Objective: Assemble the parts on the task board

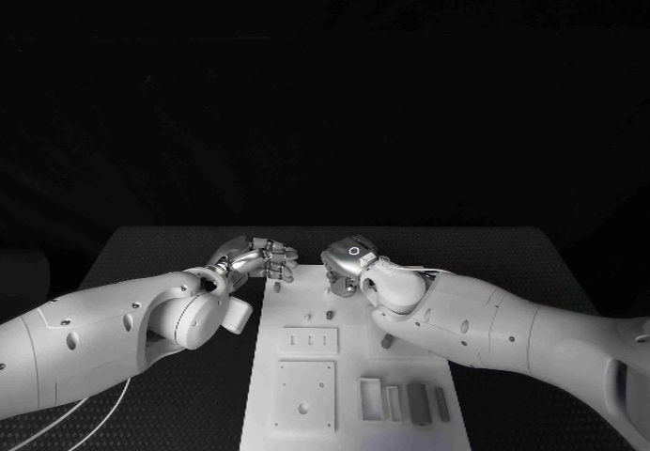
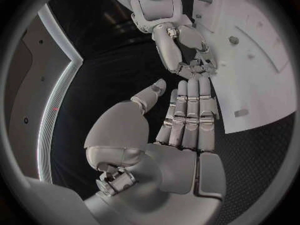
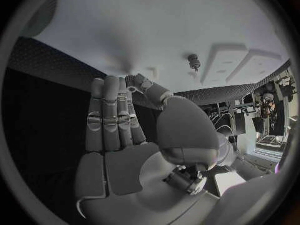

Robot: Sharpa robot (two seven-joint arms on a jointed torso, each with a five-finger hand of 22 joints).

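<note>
Here the white task board [image 1: 349,395] carries small grey parts [image 1: 401,400].

From the robot's head, a camera looks steeply down on the flat white rectangular task board [image 1: 355,376] lying on the black table [image 1: 162,254]. Each fisheye wrist camera sits close behind its own silver hand, facing along the fingers; both also take in the board's far end.

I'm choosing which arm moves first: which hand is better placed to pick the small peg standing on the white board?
Right, probably: the right hand hovers nearest the small peg on the white task board.
</note>
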